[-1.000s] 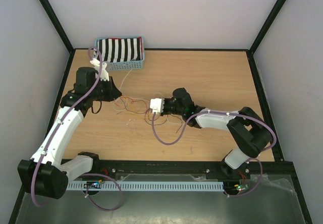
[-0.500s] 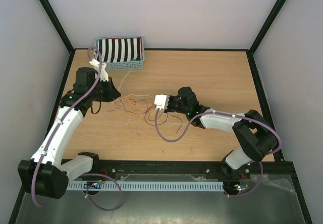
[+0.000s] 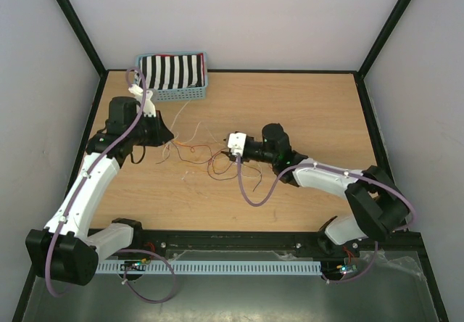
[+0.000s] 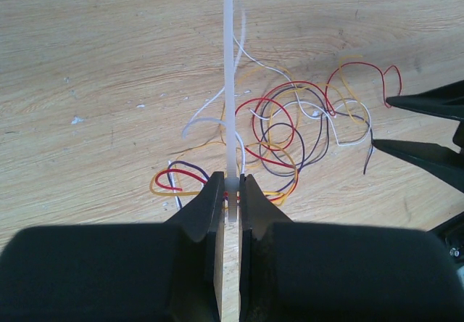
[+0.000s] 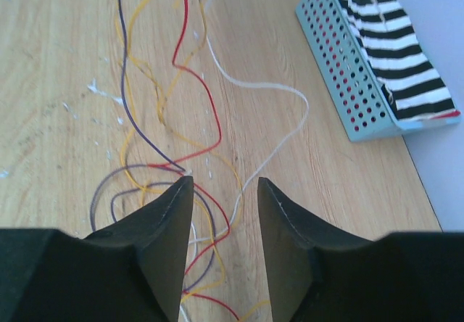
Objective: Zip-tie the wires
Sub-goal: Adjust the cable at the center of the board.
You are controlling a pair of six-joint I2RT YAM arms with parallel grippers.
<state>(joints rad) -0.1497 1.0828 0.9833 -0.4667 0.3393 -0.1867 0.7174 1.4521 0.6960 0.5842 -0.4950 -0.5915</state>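
Wood-grain desk (image 3: 312, 112), pale walls (image 3: 239, 17), teal basket (image 3: 174, 83) at far-left corner. I see wires (image 3: 194, 155) tangled mid-desk; my left gripper (image 4: 230, 186) jaws clamped on zip tie (image 4: 229, 75); right gripper (image 5: 223, 191) jaws parted, empty, above wires.

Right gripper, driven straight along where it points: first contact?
Likely the wires: loose strands lie right at the open fingers of the right gripper and run on ahead. Its height above them is unclear.

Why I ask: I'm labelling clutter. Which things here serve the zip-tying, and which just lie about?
Job: wires; zip tie; left end effector, shut on the zip tie; right end effector, open.
Lying about: blue basket; striped cloth in it.
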